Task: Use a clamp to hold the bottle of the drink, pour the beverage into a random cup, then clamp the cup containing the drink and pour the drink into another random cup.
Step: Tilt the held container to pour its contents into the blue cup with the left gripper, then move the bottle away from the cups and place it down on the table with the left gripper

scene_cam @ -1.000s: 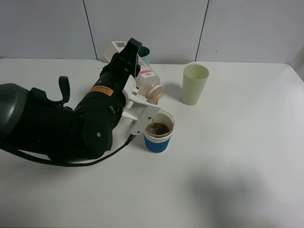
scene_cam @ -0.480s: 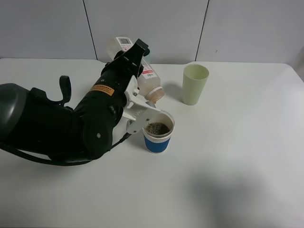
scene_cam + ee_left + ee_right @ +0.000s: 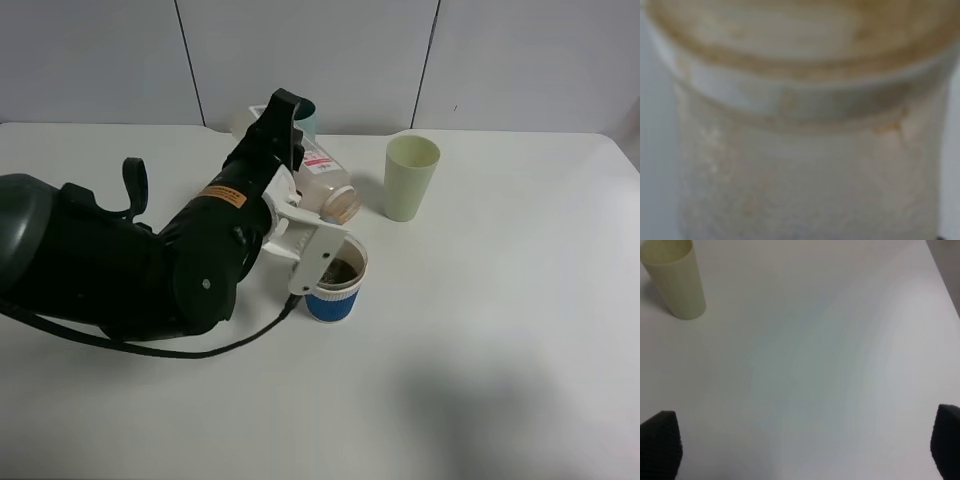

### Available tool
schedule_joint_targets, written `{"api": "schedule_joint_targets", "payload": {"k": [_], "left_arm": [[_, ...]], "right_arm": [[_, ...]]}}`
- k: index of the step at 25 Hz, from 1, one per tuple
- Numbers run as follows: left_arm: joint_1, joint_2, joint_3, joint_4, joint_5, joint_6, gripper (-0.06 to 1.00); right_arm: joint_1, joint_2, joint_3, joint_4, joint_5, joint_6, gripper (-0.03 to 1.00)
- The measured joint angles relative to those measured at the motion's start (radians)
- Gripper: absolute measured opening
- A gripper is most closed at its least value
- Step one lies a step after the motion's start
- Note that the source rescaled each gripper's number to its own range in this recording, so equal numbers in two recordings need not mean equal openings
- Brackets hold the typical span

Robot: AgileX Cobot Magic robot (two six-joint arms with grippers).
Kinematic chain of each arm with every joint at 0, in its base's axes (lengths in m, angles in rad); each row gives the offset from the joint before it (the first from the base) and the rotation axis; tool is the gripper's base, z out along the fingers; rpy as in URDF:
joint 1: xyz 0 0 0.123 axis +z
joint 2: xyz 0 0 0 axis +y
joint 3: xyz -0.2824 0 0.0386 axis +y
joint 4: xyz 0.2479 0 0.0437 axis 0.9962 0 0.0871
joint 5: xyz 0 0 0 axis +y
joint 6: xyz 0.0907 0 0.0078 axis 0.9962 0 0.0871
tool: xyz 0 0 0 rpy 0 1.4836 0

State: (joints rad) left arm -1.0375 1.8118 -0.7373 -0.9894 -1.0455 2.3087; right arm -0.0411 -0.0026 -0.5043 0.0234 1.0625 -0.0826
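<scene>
My left clamp (image 3: 306,218), black with a pale camera mount, is shut on the bottle of the drink (image 3: 325,185). The bottle lies tilted, and its mouth (image 3: 341,205) hangs just above the cup containing the drink (image 3: 333,290). That short blue-sleeved cup holds the dark brown beverage (image 3: 341,270). The left wrist view shows only the blurred bottle (image 3: 800,150), its wall streaked with brown. The tall pale yellow-green cup (image 3: 411,177) stands to the right, also seen as the pale cup (image 3: 675,280) from the right wrist. My right gripper (image 3: 802,445) is open over bare table; it is out of the exterior view.
A teal cup (image 3: 307,110) stands behind the left arm, mostly hidden by it. The bulky black left arm (image 3: 120,265) covers the left-middle of the white table (image 3: 500,330). A grey panelled wall runs along the far edge.
The left wrist has rolled with the bottle in it. The pale camera mount has swung down over the blue-sleeved cup's rim. The bottle's mouth has shifted slightly right.
</scene>
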Motion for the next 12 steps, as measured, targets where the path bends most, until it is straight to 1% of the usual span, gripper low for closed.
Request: {"api": "schedule_joint_targets", "payload": {"k": [4, 8, 10, 12], "left_arm": [[0.004, -0.036, 0.0, -0.005, 0.1, -0.207, 0.05], [0.029, -0.059, 0.0, 0.002, 0.15, -0.379, 0.05], [0.043, -0.076, 0.0, 0.022, 0.184, -0.47, 0.05], [0.064, -0.097, 0.0, 0.056, 0.231, -0.585, 0.05]], "right_arm": [[0.0, 0.0, 0.0, 0.0, 0.0, 0.0, 1.0], [0.0, 0.0, 0.0, 0.0, 0.0, 0.0, 1.0], [0.0, 0.0, 0.0, 0.0, 0.0, 0.0, 1.0], [0.0, 0.0, 0.0, 0.0, 0.0, 0.0, 1.0]]}}
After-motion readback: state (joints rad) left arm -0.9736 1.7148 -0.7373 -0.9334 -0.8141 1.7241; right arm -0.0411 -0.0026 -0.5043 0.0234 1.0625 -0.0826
